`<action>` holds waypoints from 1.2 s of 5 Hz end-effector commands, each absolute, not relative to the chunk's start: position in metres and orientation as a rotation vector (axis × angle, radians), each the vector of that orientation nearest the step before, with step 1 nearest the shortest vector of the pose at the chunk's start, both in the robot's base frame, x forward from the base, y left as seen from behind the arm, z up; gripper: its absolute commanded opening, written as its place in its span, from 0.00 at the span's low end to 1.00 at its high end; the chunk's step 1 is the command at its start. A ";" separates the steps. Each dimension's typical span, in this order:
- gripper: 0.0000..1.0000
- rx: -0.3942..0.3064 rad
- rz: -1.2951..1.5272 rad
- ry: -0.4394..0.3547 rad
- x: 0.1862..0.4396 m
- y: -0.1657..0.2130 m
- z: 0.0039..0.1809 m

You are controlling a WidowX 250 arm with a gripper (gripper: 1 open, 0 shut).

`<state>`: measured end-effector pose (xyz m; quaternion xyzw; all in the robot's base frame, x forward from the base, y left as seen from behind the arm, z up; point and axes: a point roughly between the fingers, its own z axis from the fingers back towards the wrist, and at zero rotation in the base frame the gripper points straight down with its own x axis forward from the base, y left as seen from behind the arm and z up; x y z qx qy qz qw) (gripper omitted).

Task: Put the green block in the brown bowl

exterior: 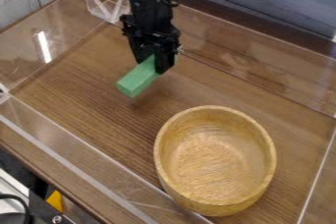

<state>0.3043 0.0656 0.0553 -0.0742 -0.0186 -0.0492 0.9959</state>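
Observation:
My black gripper (153, 63) points straight down over the middle of the wooden table and is shut on the upper end of the green block (134, 81). The block is a bright green bar, tilted, with its lower end reaching down and left just above the tabletop. The brown bowl (215, 112) is a large, round, light wooden bowl standing at the front right with nothing in it. Gripper and block are up and to the left of the bowl's rim, a short way apart from it.
Clear acrylic walls (79, 174) fence the wooden tabletop (73, 95) on the front and left. A small clear triangular stand (105, 7) sits at the back left, behind the arm. A grey wall runs along the back.

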 end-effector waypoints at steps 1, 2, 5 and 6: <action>0.00 -0.133 -0.079 -0.097 0.314 0.054 0.069; 0.00 -0.138 -0.173 -0.089 0.316 0.041 0.058; 0.00 -0.154 -0.208 -0.101 0.305 0.035 0.067; 0.00 -0.165 -0.136 -0.104 0.296 0.026 0.081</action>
